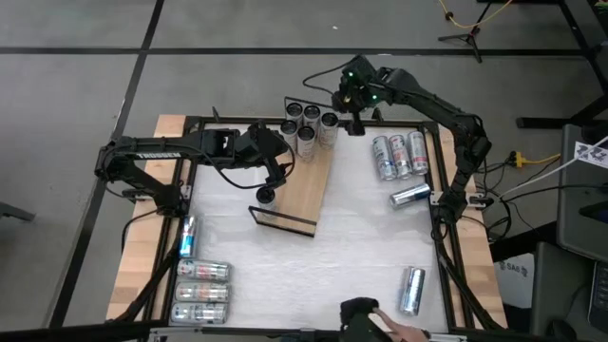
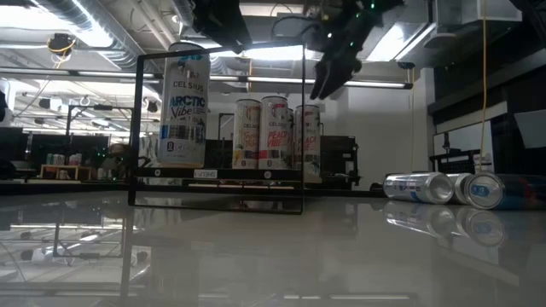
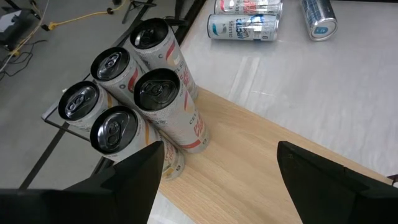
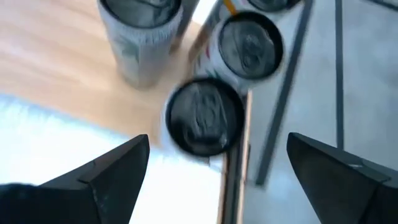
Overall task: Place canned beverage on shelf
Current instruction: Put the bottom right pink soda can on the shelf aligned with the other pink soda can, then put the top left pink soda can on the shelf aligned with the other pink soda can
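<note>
Shelf [image 1: 306,190]: light wood board, matt with visible grain, with a thin black metal wire rail [image 1: 282,220] at its end. Cans [image 3: 168,106] standing on the shelf: metal with glossy printed sides and dark tops. Tabletop [image 1: 332,266] beneath the shelf: white, smooth and glossy, edged in pale wood.

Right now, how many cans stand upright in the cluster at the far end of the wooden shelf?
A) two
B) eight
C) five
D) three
C: the left wrist view shows five can tops bunched together at the end of the shelf, and the high view shows the same cluster of five.
</note>
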Controlling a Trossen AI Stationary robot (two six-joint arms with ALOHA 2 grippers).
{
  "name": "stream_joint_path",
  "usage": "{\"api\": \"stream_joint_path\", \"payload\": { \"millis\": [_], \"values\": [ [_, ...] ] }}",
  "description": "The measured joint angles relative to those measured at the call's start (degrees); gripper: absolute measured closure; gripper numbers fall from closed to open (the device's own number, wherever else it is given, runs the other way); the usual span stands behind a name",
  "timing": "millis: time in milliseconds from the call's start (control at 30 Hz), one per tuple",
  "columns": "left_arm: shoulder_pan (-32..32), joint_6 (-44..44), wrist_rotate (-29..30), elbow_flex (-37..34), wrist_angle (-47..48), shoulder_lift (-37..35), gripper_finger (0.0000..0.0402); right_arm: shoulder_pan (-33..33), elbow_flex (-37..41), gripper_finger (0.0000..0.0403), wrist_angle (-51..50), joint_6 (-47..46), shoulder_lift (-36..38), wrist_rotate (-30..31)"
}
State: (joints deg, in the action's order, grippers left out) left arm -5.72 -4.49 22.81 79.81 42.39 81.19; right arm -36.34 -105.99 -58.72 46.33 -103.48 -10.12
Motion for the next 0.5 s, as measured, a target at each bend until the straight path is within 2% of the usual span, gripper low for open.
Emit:
{"api": "stream_joint_path", "payload": {
  "millis": [267,500],
  "values": [
    [0.0,0.0,0.0,0.0,0.0,0.0,0.0096,0.0,-11.4,0.0029,-16.1,-3.4,0.1,1.6],
    [0.0,-0.3,0.0,0.0,0.0,0.0,0.0096,-0.1,-12.3,0.0029,-23.5,-7.4,3.4,1.6]
  ]
}}
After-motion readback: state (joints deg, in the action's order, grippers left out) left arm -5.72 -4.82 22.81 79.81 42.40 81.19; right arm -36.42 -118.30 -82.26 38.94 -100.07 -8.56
